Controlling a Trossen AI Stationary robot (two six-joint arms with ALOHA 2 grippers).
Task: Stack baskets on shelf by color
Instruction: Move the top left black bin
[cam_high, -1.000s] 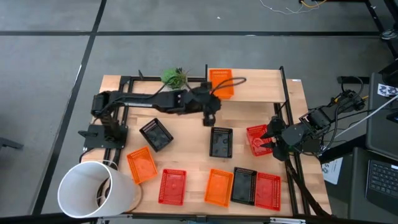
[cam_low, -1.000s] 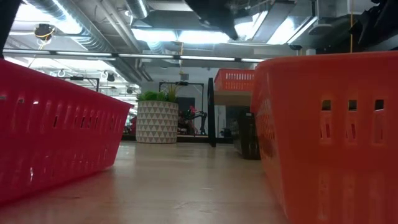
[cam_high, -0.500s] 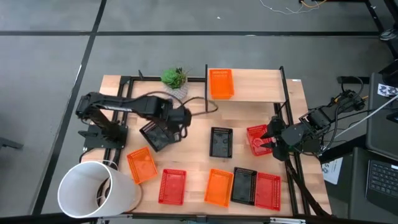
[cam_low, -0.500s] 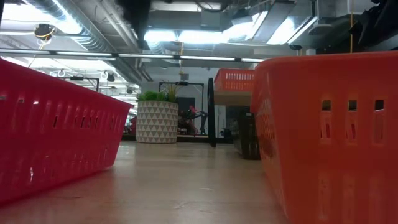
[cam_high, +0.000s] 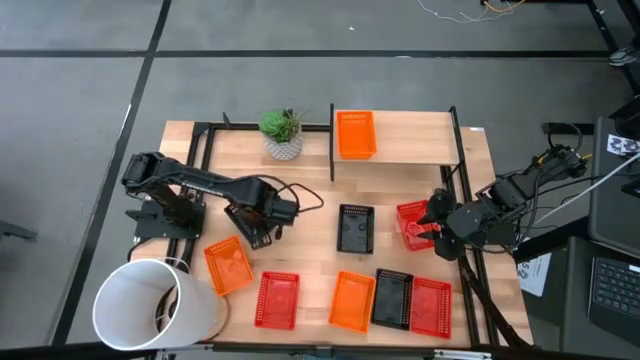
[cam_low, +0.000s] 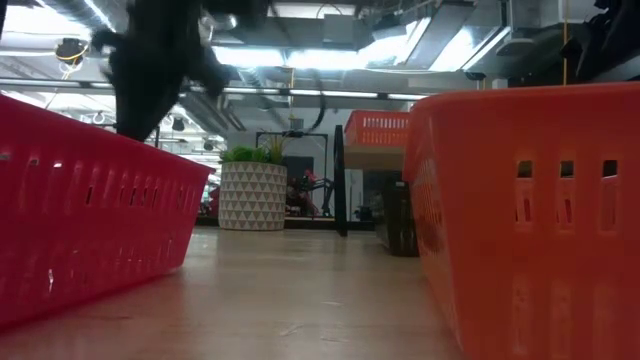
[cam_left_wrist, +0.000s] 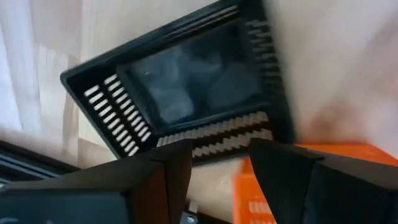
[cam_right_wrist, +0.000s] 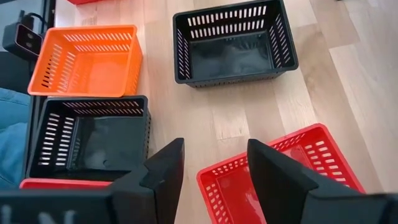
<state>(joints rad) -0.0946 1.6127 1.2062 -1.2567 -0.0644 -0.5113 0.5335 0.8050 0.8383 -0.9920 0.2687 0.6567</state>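
Observation:
In the high view an orange basket (cam_high: 355, 135) lies on the shelf (cam_high: 410, 140) at its left end. My left gripper (cam_high: 268, 214) is open above a black basket (cam_high: 248, 222) on the table's left half. In the left wrist view that black basket (cam_left_wrist: 186, 93) lies ahead of my left gripper (cam_left_wrist: 217, 165). My right gripper (cam_high: 432, 220) is open over the right end of a red basket (cam_high: 410, 226). In the right wrist view its fingers stand on either side of the red basket's (cam_right_wrist: 280, 177) end wall.
A black basket (cam_high: 355, 228) lies mid-table. Along the near edge lie an orange basket (cam_high: 227, 265), a red one (cam_high: 277, 298), an orange one (cam_high: 351, 300), a black one (cam_high: 393, 298) and a red one (cam_high: 430, 305). A plant pot (cam_high: 283, 138) stands left of the shelf, and a white bucket (cam_high: 150, 305) at the near left corner.
My left gripper has drawn back from the shelf toward the table's left and near side and come down over the black basket. The orange basket has stayed on the shelf.

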